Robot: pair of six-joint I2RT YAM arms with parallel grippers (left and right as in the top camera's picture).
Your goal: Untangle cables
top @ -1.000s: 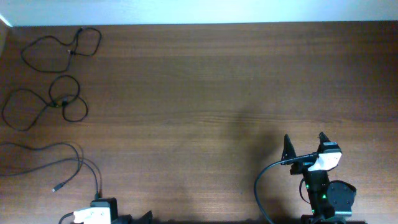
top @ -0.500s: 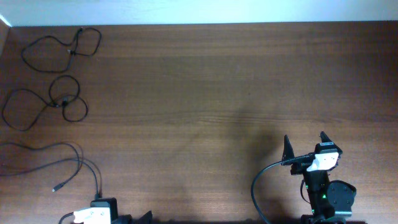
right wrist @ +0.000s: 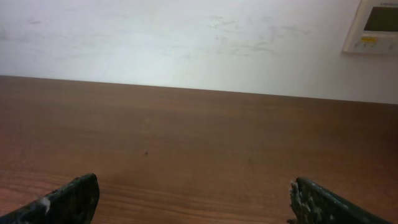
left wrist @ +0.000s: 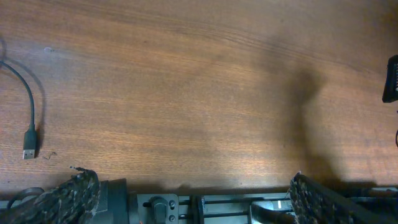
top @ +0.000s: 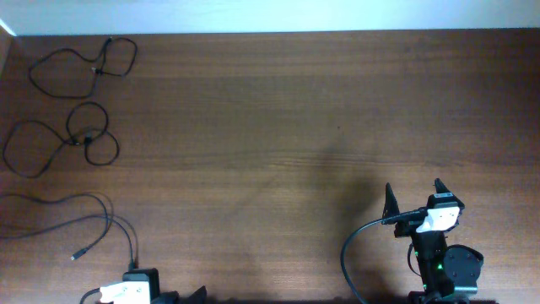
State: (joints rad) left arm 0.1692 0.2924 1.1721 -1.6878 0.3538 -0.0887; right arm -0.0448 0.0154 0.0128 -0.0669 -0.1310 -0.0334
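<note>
Three separate black cables lie at the table's left side. One loop (top: 84, 66) is at the far corner, a second loop (top: 63, 142) sits below it, and a third cable (top: 84, 215) runs in from the left edge. The third cable's plug end (left wrist: 29, 148) shows in the left wrist view. My left gripper (left wrist: 189, 190) is at the near left edge, open and empty, with the plug to the left of its left finger. My right gripper (top: 413, 192) stands open and empty at the near right, far from the cables. In the right wrist view its fingers (right wrist: 68, 199) frame bare wood.
The brown wooden table (top: 278, 110) ends at a white wall (right wrist: 186, 43) along the far side, where a wall control panel (right wrist: 376, 25) hangs. A thick black cable (top: 363, 245) curves from the right arm's wrist.
The right wrist has stayed in place, but its thick cable moved a little left. The cables and the left arm have not moved.
</note>
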